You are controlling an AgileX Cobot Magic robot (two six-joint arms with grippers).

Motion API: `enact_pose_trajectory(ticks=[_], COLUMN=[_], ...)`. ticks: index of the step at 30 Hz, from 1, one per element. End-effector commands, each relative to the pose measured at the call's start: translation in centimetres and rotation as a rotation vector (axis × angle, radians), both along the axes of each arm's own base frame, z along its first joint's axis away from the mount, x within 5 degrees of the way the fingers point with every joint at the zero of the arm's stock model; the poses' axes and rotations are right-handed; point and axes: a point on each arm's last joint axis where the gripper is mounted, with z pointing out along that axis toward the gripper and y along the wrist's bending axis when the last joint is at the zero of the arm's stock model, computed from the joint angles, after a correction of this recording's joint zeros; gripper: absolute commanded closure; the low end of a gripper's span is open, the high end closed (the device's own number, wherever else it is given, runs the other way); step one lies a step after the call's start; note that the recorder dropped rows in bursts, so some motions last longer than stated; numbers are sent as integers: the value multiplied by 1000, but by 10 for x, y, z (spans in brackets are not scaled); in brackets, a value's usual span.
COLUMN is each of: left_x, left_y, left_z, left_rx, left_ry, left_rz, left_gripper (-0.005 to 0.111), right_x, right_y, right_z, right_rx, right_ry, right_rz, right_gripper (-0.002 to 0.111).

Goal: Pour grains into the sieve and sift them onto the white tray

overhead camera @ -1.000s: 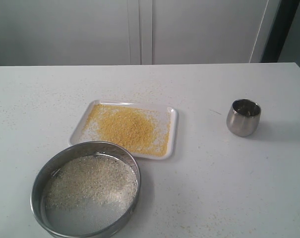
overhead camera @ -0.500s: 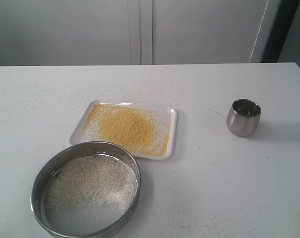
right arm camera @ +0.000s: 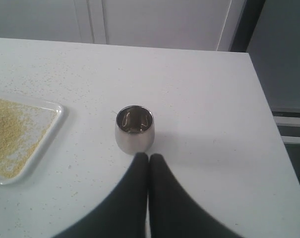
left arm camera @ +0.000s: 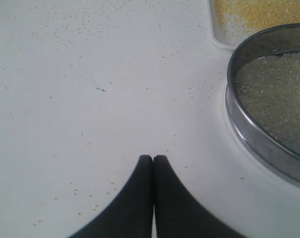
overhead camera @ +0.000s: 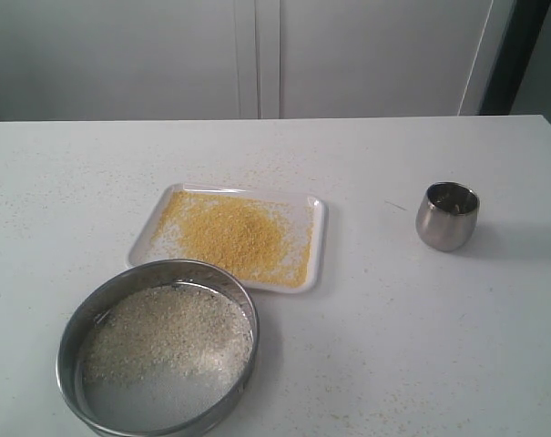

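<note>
The steel sieve (overhead camera: 70, 350) rests on the table at the front left, with pale whitish grains (overhead camera: 170, 332) on its mesh. Just behind it lies the white tray (overhead camera: 318, 238), covered with golden-yellow grains (overhead camera: 234, 237). No gripper shows in the exterior view. My left gripper (left arm camera: 153, 158) is shut and empty, above bare table beside the sieve (left arm camera: 249, 134); a corner of the tray (left arm camera: 216, 34) shows too. My right gripper (right arm camera: 149, 157) is shut and empty, its tips high above the table and well away from the small steel cup (right arm camera: 134, 130), with the tray (right arm camera: 49, 133) off to the side.
The steel cup (overhead camera: 447, 216) stands upright at the right of the table and looks empty. Stray grains are scattered over the white tabletop (overhead camera: 393, 346). White cabinet doors (overhead camera: 257, 55) stand behind the table. The table's right edge (right arm camera: 273, 134) drops off close to the cup.
A dark bit of the right arm at the right edge of the exterior view one second ago has gone out of sight. Sieve, tray and cup have not moved.
</note>
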Motion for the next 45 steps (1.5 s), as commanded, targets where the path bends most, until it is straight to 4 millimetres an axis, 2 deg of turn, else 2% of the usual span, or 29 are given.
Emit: enact_pose_trajectory(ticks=[1, 11, 24, 32, 38, 45], left_x=[-1, -1, -1, -1, -1, -1], left_y=[0, 0, 0, 0, 0, 0], left_z=[-4, -4, -4, -4, -4, -4], left_rx=[-8, -7, -7, -7, -7, -7], left_ry=[14, 14, 14, 14, 14, 14], left_rz=[3, 2, 2, 2, 2, 2], left_gripper=[107, 107, 107, 107, 107, 107], right_x=[-1, -4, -38, -38, -44, -67], right_y=[0, 0, 3, 3, 3, 5], right_z=[0, 1, 15, 15, 8, -9], right_rx=[1, 0, -15, -11, -16, -20], right_ry=[-7, -20, -166, -167, -175, -233], right_rz=[-1, -1, -2, 0, -2, -3], right_gripper=[108, 108, 108, 108, 108, 108])
